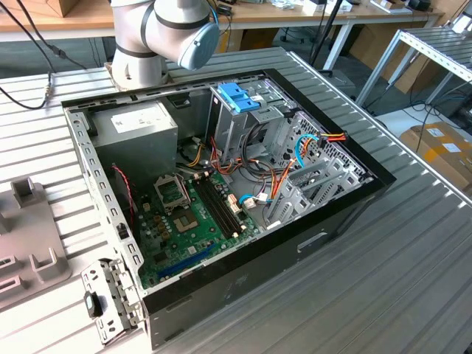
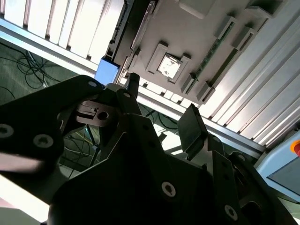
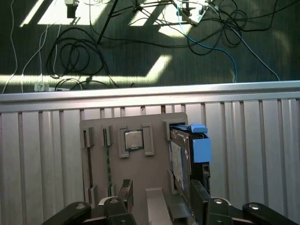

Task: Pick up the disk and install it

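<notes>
Exterior view first: a ribbed table (image 1: 413,295) carries everything. On it an open case (image 1: 310,247) is laid on its side with the panel off, presumably so that the bays can be reached from above. Within the case a metal cage (image 1: 230,136), topped by a blue handle, is stood upright towards the far wall. The arm (image 1: 166,33) is mounted at the table's far side.

Beside the case, at the exterior view's left, a grey plate (image 1: 29,247) is laid flat. It is judged to be the plate seen in both wrist views, where raised holders keep parts in fixed places. The disk (image 3: 180,161) is stood on edge in one such holder at the plate's side, with its blue tab (image 3: 200,147) outermost, so that its two broad faces are offered to a pinch.

The gripper (image 3: 161,190) is poised just by the disk with its jaws part open and nothing held. One finger (image 3: 199,204) is seen close beside the blue rail and the other well off over the plate; no contact can be made out. A chip (image 3: 133,139) is seated in a neighbouring holder, apart from the disk.
</notes>
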You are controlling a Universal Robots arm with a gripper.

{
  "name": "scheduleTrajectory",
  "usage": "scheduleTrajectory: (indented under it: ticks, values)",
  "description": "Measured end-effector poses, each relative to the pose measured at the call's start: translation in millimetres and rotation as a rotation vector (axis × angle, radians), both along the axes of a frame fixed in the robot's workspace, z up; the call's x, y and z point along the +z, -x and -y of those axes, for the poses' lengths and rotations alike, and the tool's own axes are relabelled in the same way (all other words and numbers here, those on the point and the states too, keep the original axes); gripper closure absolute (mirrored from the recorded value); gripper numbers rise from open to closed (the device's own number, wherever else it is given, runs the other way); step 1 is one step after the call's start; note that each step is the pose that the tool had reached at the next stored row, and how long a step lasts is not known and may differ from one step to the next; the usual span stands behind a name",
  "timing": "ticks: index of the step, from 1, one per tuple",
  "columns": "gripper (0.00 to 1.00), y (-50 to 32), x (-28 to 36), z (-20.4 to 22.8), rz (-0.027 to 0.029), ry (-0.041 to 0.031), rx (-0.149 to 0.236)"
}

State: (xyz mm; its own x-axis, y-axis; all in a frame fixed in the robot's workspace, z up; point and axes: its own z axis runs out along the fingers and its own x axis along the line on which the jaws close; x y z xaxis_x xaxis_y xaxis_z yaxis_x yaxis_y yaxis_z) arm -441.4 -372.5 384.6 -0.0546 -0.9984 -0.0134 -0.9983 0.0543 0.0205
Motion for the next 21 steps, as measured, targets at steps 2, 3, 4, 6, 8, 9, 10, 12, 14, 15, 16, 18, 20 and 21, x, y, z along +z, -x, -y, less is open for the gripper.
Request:
scheduleTrajectory:
  ticks: [2, 3, 4, 6, 8, 9, 10, 12, 14, 15, 16, 18, 20, 21]
  values:
    - [0.4, 0.0, 0.0, 0.0, 0.0, 0.0, 0.0]
    - [0.4, 0.0, 0.0, 0.0, -0.0001, 0.0, 0.0]
    - [0.4, 0.0, 0.0, 0.0, -0.0001, 0.0, 0.0]
    - [0.4, 0.0, 0.0, -0.3, -0.0001, 0.0, 0.0]
    - [0.4, 0.0, 0.0, -1.2, -0.0002, 0.0, 0.0]
    - [0.4, 0.0, 0.1, -1.5, -0.0004, 0.0001, 0.0]
    - [0.4, 0.0, 0.0, -2.7, -0.0002, 0.0, 0.0]
    - [0.4, 0.0, -0.1, -3.6, -0.0003, 0.0, 0.0]
    - [0.4, 0.0, -0.2, -4.8, -0.0003, 0.0, 0.0]
    - [0.4, 0.0, -0.3, -5.0, -0.0003, 0.0, 0.0]
    - [0.4, 0.0, -0.3, -5.4, -0.0005, 0.0, 0.0]
    - [0.4, 0.0, -0.5, -5.7, -0.0004, 0.0, 0.0]
    - [0.4, 0.0, -2.0, -6.0, -0.0005, 0.0, 0.0]
    - [0.4, 0.0, -2.1, -6.0, -0.0004, -0.0001, 0.0]
